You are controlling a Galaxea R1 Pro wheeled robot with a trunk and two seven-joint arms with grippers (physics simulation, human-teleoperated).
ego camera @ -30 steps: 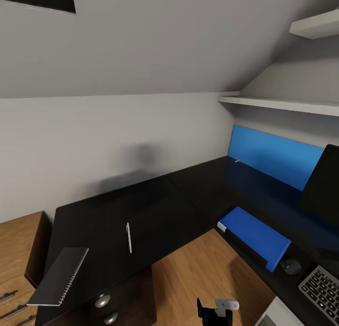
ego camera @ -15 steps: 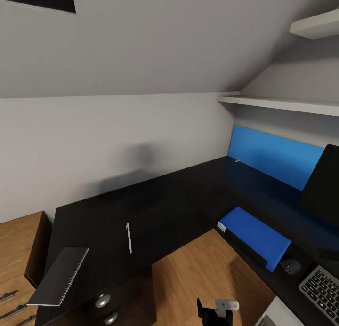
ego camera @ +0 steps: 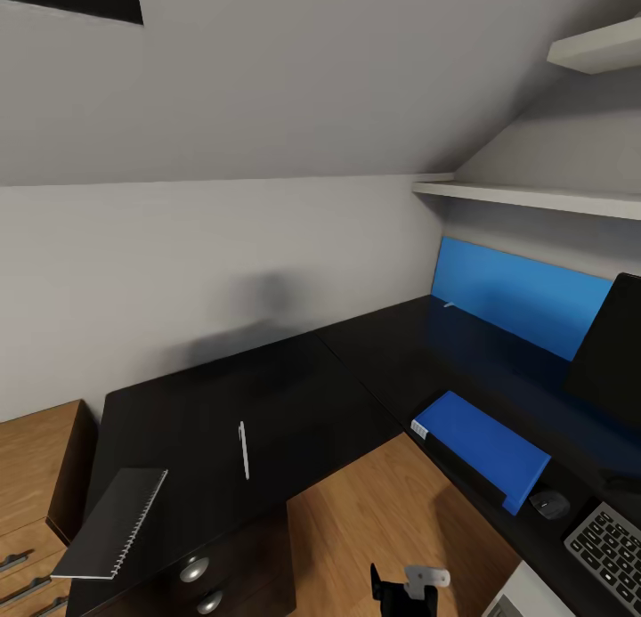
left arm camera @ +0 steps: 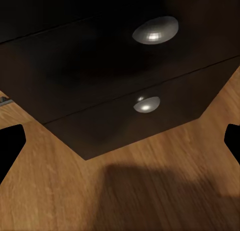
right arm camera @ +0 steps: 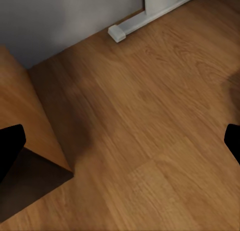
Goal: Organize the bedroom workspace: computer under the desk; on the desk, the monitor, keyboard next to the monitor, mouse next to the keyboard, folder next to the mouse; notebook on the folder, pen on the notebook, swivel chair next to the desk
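The notebook (ego camera: 111, 521) lies at the near left corner of the desk (ego camera: 294, 394), its spiral edge turned right and its near end jutting past the desk's left edge. Just right of it and a little farther back, the pen (ego camera: 244, 450) lies apart on bare black top, pointing near to far. Around both, the left wing of the desk is open surface back to the wall.

On the right wing, the blue folder (ego camera: 481, 448) lies flat along the inner front edge. A dark mouse (ego camera: 549, 504) sits just beside its near right corner, and the keyboard (ego camera: 612, 550) lies near the mouse at the frame's right edge. The monitor (ego camera: 612, 354) stands behind them, in front of the blue back panel (ego camera: 521, 292).

Between the two wings, bare wooden floor (ego camera: 392, 519) reaches into the inner corner. A light wooden drawer cabinet (ego camera: 36, 501) stands against the desk's left end, and under the notebook's corner is the black drawer pedestal (left arm camera: 115, 76) with its round metal knobs (left arm camera: 155, 30).

The left gripper (left arm camera: 120, 143) faces that pedestal, fingertips wide apart with nothing between them. The right gripper (right arm camera: 120, 141), equally spread and empty, looks down on floor, a white desk foot (right arm camera: 150, 16) and a wooden cabinet's corner.

Nothing on the desk has shifted from a second ago; only the dark gripper part at the head view's bottom edge has moved slightly.
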